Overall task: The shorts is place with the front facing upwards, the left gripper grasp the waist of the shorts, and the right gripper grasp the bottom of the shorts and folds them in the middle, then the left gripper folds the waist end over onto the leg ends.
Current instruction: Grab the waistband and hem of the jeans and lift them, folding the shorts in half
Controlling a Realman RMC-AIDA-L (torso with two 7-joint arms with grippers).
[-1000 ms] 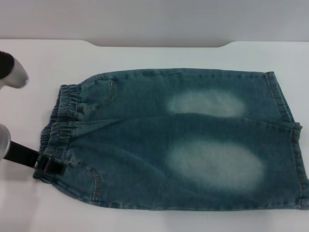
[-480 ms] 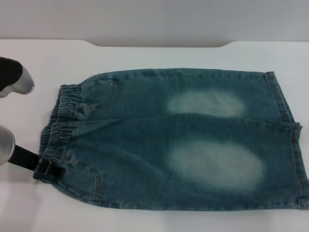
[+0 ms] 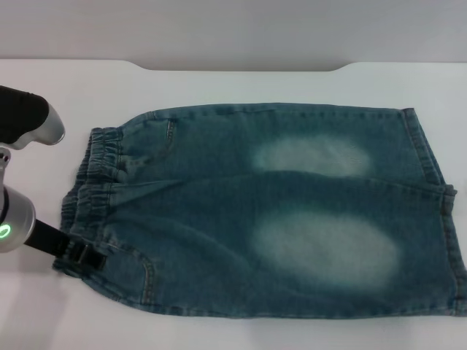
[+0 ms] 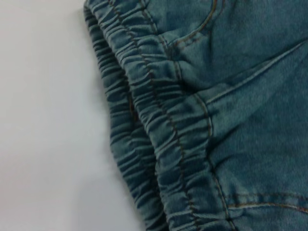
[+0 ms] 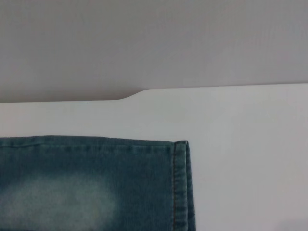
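The blue denim shorts point(image 3: 277, 211) lie flat on the white table point(image 3: 44, 313), showing two pale faded patches. The ruffled waist point(image 3: 91, 182) is at the left and the straight leg hems, the bottom of the shorts point(image 3: 438, 211), are at the right. My left gripper point(image 3: 86, 257) sits at the near corner of the waist, its black end touching the fabric. The left wrist view is filled by the puckered waist point(image 4: 159, 134) beside bare table. In the right wrist view one far corner of a leg hem point(image 5: 180, 187) lies flat. The right gripper is out of view.
The table's far edge point(image 3: 241, 69) has a shallow notch behind the shorts. The silver left arm point(image 3: 29, 120) reaches in from the left edge. White tabletop surrounds the garment, with a narrow strip along the near side.
The left arm has come further in from the left. Its gripper has moved down a little at the near waist corner, nudging the fabric there.
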